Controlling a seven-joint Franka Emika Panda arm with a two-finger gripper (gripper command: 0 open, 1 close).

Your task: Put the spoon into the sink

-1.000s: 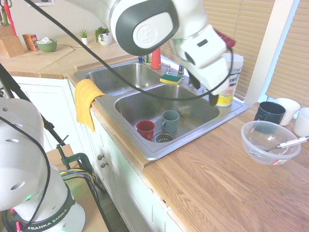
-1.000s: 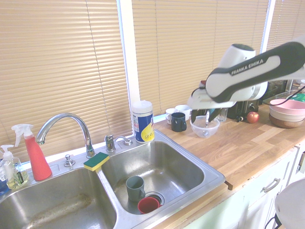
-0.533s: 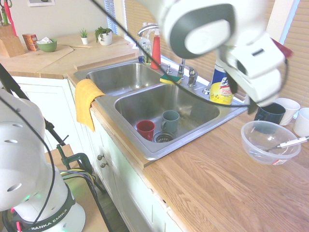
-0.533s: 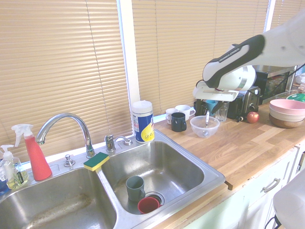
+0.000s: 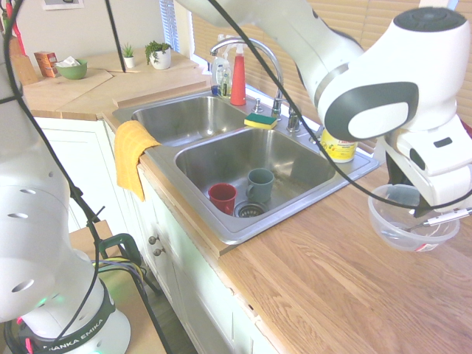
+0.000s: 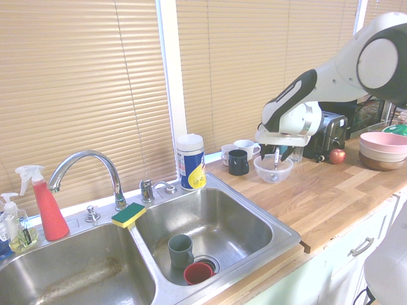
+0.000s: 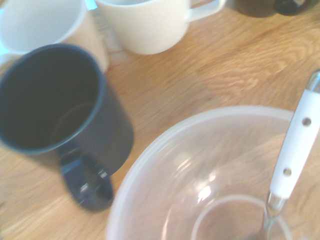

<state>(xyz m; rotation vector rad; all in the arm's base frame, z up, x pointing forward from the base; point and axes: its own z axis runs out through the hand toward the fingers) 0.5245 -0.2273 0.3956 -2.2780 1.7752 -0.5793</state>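
Sides here are those of the first exterior view. The gripper [image 5: 410,193] is over the clear bowl [image 5: 383,223] at the right, its two fingers spread wide with nothing gripped between them. The spoon [image 5: 448,217] is in that bowl, leaning on the rim with its white handle sticking out to the right; in the second exterior view the handle shows upright between the fingers. The sink [image 5: 295,158] is to the left of the bowl, across a stretch of wooden counter [image 5: 324,273]. Its near right basin holds a red cup [image 5: 222,198] and a teal mug [image 5: 260,184], both by the drain [image 5: 249,209]. A yellow towel [image 5: 133,151] hangs over the near edge at the left. Along the far side are the faucet [image 5: 274,66], a red spray bottle [image 5: 238,82], a sponge [image 5: 260,121] and a tub of wipes [image 5: 338,148]. A navy mug [image 6: 238,164] and two white mugs [image 6: 245,147] stand near the bowl, on its far side. Further right along the counter are a toaster [image 6: 332,135], an apple [image 6: 337,156] and stacked bowls [image 6: 383,154].
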